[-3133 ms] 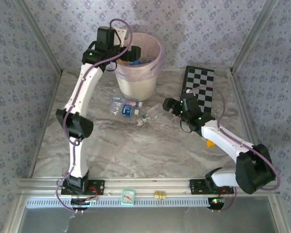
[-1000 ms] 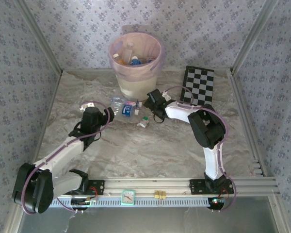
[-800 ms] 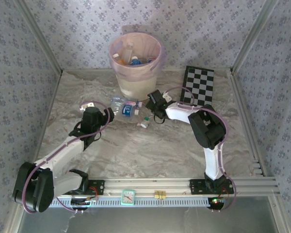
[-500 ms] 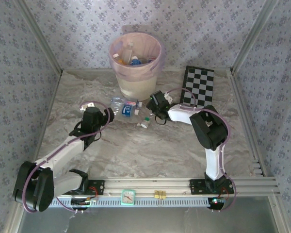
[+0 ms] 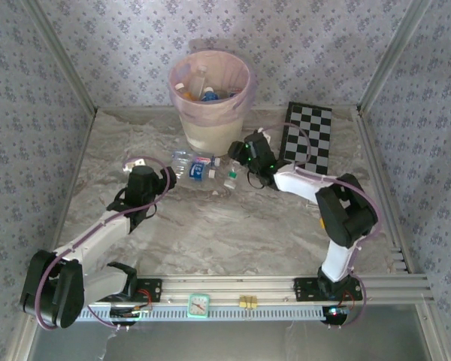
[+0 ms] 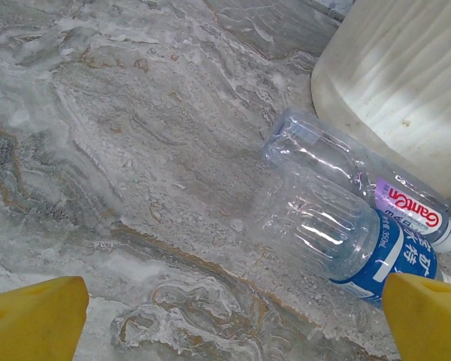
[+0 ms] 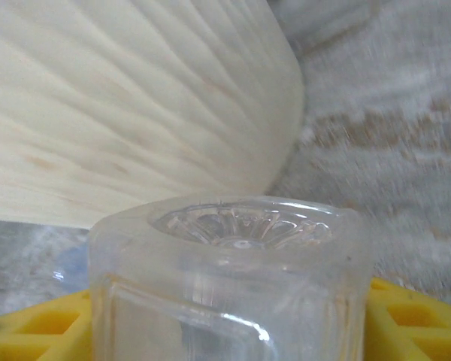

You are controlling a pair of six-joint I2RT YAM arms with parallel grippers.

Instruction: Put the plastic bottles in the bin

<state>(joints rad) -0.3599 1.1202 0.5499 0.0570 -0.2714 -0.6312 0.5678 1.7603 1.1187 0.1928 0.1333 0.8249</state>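
The bin (image 5: 210, 124), cream with a pink bag over its rim, stands at the back and holds several bottles (image 5: 203, 84). My right gripper (image 5: 237, 167) is shut on a clear bottle (image 5: 231, 177) just right of the bin's foot. In the right wrist view this bottle (image 7: 233, 278) fills the space between the yellow fingers (image 7: 413, 323), base towards the camera. Two bottles lie side by side by the bin: a blue-labelled one (image 6: 338, 233) and a pink-labelled one (image 6: 376, 188). My left gripper (image 5: 167, 178) is open, low and just left of them.
A black-and-white checkerboard (image 5: 310, 134) lies flat at the back right. Wallpapered walls close the table on three sides. The bin's wall (image 7: 135, 105) rises close ahead of the right gripper. Bare marble (image 5: 225, 233) spreads across the front.
The right gripper has raised the clear bottle off the table and drawn it slightly right, its elbow swinging right. The left arm came down from the bin earlier and has since stayed still.
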